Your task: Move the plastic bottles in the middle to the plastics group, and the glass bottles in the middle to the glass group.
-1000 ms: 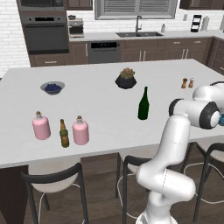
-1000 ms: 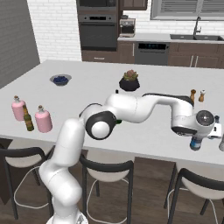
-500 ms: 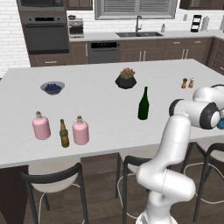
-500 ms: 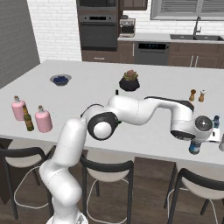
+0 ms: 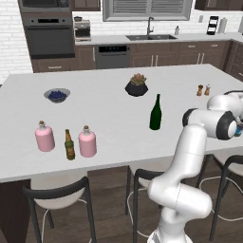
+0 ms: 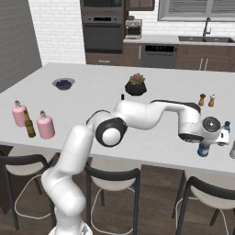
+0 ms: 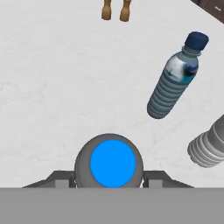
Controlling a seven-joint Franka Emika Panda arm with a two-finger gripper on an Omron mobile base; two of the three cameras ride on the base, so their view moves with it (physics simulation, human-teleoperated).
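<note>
My gripper (image 7: 113, 177) is shut on a small clear water bottle (image 7: 113, 162), seen from above by its blue cap, at the counter's right end. In the right base view this bottle (image 6: 203, 149) stands under my hand (image 6: 211, 131). Just beyond it stands the plastics group's bluish bottle (image 7: 175, 85) with a dark cap, and a greyish ribbed bottle (image 7: 210, 146) is beside it. The dark green wine bottle (image 5: 155, 113) stands mid-counter. At the left, two pink flasks (image 5: 44, 136) (image 5: 87, 142) flank the brown beer bottle (image 5: 70, 144).
Salt and pepper shakers (image 5: 203, 89) stand near the right end, behind my hand. A dark pot with a succulent (image 5: 136, 86) and a bowl of blueberries (image 5: 57, 95) sit farther back. Stools line the counter's near edge (image 6: 137, 158).
My hand has shifted only slightly with the water bottle in it. The other bottles and flasks have stayed where they were.
</note>
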